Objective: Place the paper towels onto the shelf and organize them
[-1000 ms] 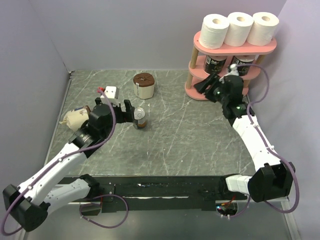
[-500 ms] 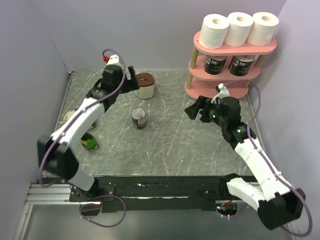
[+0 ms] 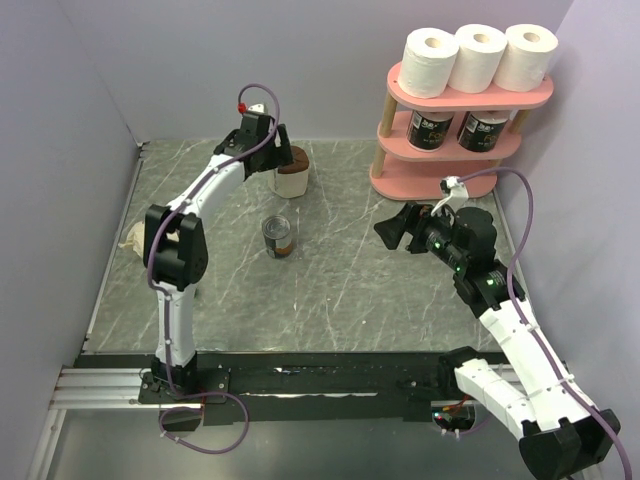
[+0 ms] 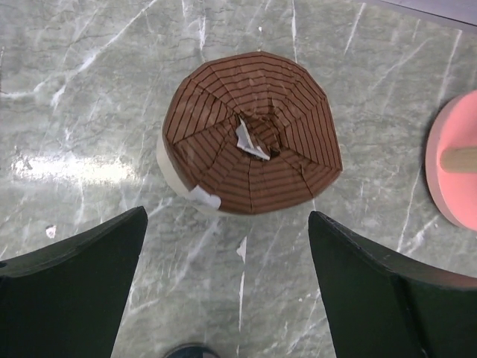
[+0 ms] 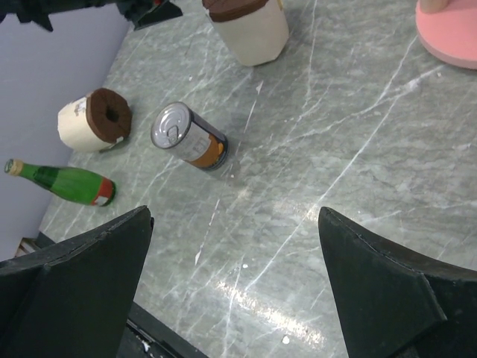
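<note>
Hovering over the brown-topped roll (image 4: 250, 142), the left gripper (image 4: 226, 215) is holding its fingers spread wide and grasping nothing; the wrist view is showing the roll standing upright on the table (image 3: 350, 290), centred in the gap. That spread is probably too narrow to pass down both sides of the plump cylinder before closing.

The roll is standing at the far middle of the table, well apart from the shelf (image 3: 410, 182), so it is likely the next one being lined up for pickup.

The right gripper (image 5: 235, 216) is also hanging open and empty, well above the table just in front of the shelf, seemingly keeping out of the left arm's way.

Three white rolls (image 3: 480, 57) are sitting side by side on the shelf's top board and two black-printed rolls (image 3: 430, 130) on the middle board; the bottom board is showing bare, which is presumably where the remaining rolls belong.

A second roll (image 5: 95, 119) is lying on its side near the table's left edge, beside a green bottle (image 5: 59, 183), with a can (image 5: 190, 138) standing upright between the two loose rolls.
</note>
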